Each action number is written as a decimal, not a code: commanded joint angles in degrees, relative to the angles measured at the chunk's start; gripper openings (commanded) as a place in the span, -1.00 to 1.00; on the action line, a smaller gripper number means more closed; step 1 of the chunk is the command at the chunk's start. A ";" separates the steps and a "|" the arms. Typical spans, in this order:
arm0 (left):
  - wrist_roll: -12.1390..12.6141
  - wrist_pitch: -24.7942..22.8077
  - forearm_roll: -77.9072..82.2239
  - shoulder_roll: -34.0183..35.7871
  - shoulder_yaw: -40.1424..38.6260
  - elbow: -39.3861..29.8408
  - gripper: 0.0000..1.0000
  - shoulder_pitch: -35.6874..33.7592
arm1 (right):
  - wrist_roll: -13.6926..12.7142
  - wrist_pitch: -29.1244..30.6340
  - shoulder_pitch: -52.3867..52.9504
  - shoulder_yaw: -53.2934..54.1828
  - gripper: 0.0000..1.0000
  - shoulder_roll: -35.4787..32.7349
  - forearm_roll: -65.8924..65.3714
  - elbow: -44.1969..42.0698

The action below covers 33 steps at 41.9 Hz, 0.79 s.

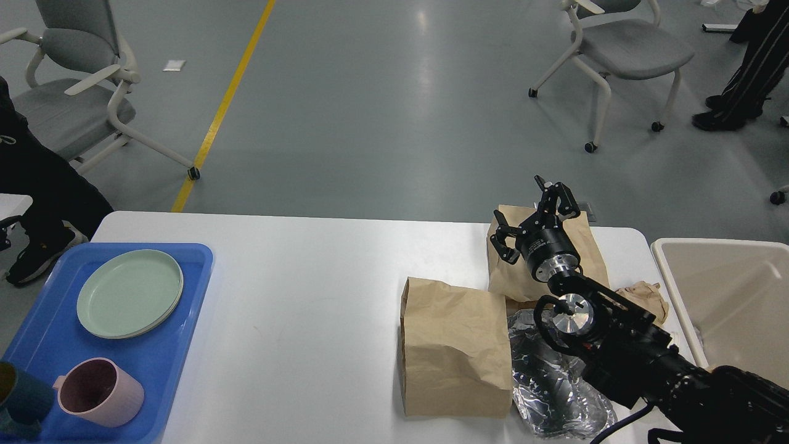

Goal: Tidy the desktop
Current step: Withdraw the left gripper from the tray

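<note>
The white desktop point(308, 296) fills the lower half of the view. On its right part lies a brown paper bag point(455, 348) near the front, and a second brown paper bag point(585, 250) sits farther back. My right gripper point(535, 217) hovers open over that far bag, fingers spread, holding nothing. Crumpled silver foil point(548, 382) lies beside the near bag, partly under my right arm. A crumpled brown paper wad point(647, 295) rests near the right edge. My left gripper is out of view.
A blue tray point(185, 320) at the left holds a green plate point(129, 293), a pink mug point(102, 391) and a dark teal cup point(18, 398). A beige bin point(727, 296) stands off the table's right end. Chairs and people's legs stand on the floor beyond.
</note>
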 commanded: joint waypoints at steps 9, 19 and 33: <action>-3.26 9.31 -0.82 0.10 -11.41 3.55 0.93 1.43 | 0.00 0.00 -0.06 0.00 1.00 -0.06 0.00 0.00; -12.33 12.49 -0.64 -2.01 -10.63 4.08 0.94 3.89 | 0.00 0.00 -0.06 0.00 1.00 0.02 0.00 0.00; -19.61 12.31 -0.03 -15.19 -9.92 3.91 0.94 3.36 | 0.00 0.00 -0.06 0.00 1.00 0.02 0.00 0.00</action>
